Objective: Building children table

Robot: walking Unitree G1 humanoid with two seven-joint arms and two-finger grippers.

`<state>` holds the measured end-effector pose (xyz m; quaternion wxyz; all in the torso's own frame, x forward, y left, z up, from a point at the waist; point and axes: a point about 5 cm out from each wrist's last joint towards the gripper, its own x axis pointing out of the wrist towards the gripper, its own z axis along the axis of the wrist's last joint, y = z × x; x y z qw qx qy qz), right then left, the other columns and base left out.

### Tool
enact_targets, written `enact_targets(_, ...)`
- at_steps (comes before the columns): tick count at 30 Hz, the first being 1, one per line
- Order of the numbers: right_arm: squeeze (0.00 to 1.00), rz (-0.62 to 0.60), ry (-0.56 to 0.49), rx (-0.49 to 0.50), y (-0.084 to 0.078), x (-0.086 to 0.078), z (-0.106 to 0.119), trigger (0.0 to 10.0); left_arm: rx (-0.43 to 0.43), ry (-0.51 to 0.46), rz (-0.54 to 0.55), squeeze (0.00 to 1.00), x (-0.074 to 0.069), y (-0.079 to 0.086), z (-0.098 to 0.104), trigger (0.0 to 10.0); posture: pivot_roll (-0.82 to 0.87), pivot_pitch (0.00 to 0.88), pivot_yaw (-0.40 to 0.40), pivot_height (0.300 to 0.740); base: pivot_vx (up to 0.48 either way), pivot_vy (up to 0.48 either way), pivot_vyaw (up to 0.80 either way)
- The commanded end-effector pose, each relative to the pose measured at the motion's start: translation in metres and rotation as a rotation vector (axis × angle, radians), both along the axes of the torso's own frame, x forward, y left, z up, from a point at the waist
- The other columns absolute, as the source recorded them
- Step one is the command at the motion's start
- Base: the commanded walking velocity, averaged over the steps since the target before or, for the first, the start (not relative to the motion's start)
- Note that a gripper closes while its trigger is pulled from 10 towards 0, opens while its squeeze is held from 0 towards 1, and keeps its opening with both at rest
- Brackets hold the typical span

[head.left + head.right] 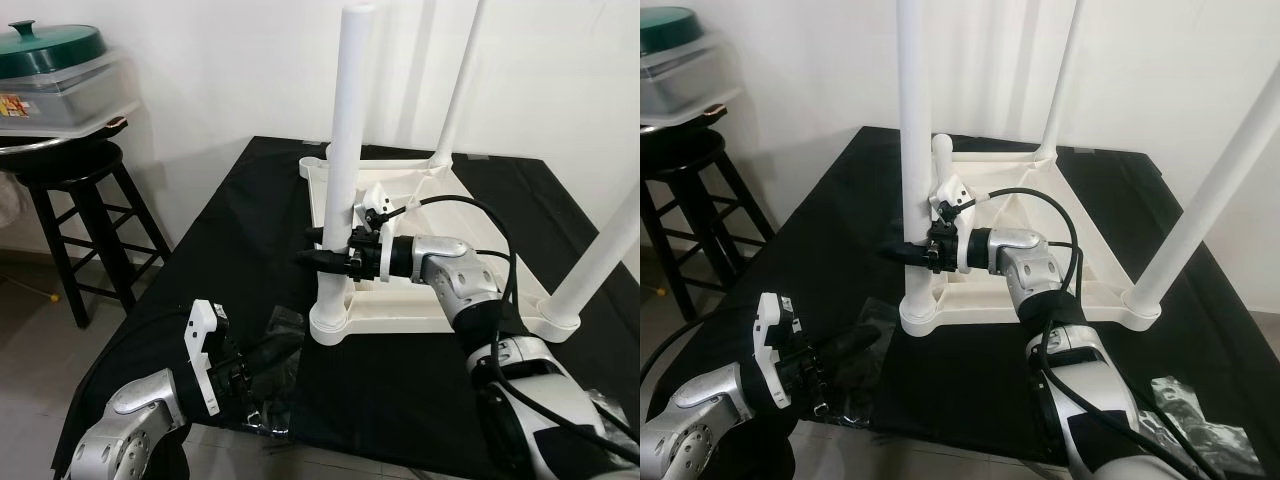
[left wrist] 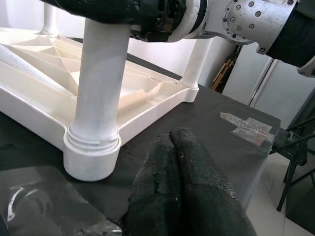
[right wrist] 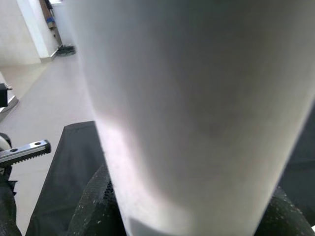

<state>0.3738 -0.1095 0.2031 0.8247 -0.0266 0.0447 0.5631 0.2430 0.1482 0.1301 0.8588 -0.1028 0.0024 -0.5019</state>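
Note:
A white plastic children's table (image 1: 400, 318) lies upside down on a black-covered worktop (image 1: 230, 240), its legs pointing up. My right gripper (image 1: 325, 258) is shut on the near-left leg (image 1: 345, 120), a little above its socket. The leg (image 3: 197, 98) fills the right wrist view, with a black finger (image 3: 93, 206) on each side. My left gripper (image 1: 275, 355) hovers low at the worktop's front left, short of that leg (image 2: 101, 88). Its fingers (image 2: 182, 162) are pressed together, shut on nothing.
Two more legs stand at the back (image 1: 460, 80) and the near right (image 1: 600, 250). Crumpled clear plastic wrap (image 1: 285, 325) lies under the left gripper, and more at the right front (image 1: 1180, 400). A black stool (image 1: 75, 190) with a green-lidded container (image 1: 50, 60) stands left.

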Motion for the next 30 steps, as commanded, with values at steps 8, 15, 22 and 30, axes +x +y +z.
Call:
enact_targets(8, 0.0, -0.17, 0.011, 0.01, -0.012, -0.002, -0.022, 0.0, -0.005, 0.01, -0.003, 0.0, -0.003, 0.0, -0.001, 10.0, -0.04, 0.0, -0.052, 0.74, 0.0, 0.0, 0.0)
enact_targets(15, 0.0, -0.404, 0.055, 0.051, 0.017, -0.031, -0.053, 0.0, -0.005, 0.008, -0.001, 0.0, -0.004, 0.004, 0.001, 10.0, -0.07, 0.0, -0.043, 0.74, 0.0, 0.0, 0.0)
enact_targets(22, 0.0, -0.545, 0.102, -0.008, 0.02, -0.042, -0.071, 0.0, -0.006, 0.017, -0.018, 0.0, -0.003, 0.005, 0.001, 10.0, -0.08, 0.0, -0.036, 0.74, 0.0, 0.0, 0.0)
enact_targets(30, 0.0, -0.441, 0.136, 0.026, 0.022, -0.042, -0.068, 10.0, -0.011, 0.011, -0.004, 0.0, -0.004, 0.003, 0.0, 10.0, -0.06, 0.0, -0.049, 0.74, 0.0, 0.0, 0.0)
